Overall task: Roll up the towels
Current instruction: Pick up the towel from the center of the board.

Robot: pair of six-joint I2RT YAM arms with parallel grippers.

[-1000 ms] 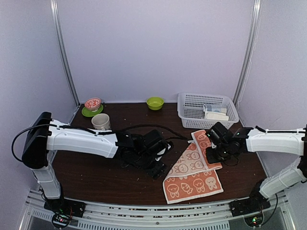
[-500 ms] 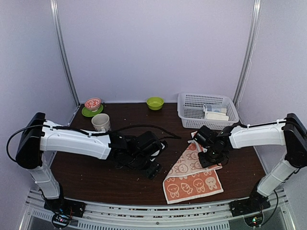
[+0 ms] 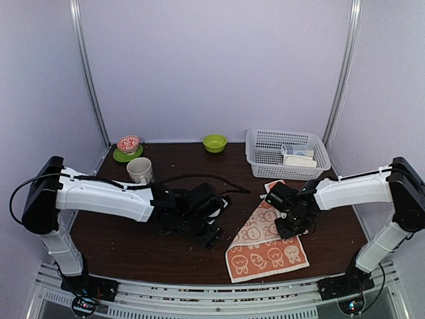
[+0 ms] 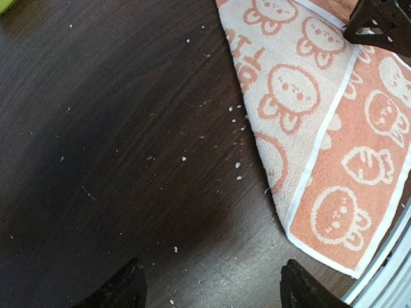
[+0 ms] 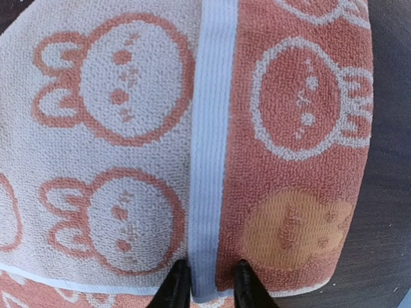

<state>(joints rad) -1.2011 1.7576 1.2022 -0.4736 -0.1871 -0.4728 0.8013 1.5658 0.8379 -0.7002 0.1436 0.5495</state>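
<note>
Your rabbit towel (image 3: pixel 267 251) lay flat on the bench (image 3: pixel 133 239), right of centre and close to the near edge. In the top view its long axis ran from that near edge away toward the white basket (image 3: pixel 265 156), leaning a little to the right as it went. The broad end was nearest you and a narrower corner pointed at the basket. A cream-faced flap (image 3: pixel 255 222) with orange rabbit outlines lay over the towel's left part. The orange face with cream rabbits showed on the right and along the near end. A white band ran between the two faces, roughly along the long axis.

Your right gripper (image 5: pixel 207 287) was down on the far half of the towel. Its fingers (image 5: pixel 174 289) stood only narrowly apart, one on each side of the white band near the flap's edge. I could not tell whether they had actually pinched the cloth.

Your left gripper (image 4: pixel 215 290) was just left of the towel, apart from it. Its jaws were spread wide over bare, crumb-speckled wood, with nothing between them.

Something pale (image 3: pixel 299 159) lay in the basket, and I could not tell what it was. At the far left stood a cup (image 3: pixel 139 169).
</note>
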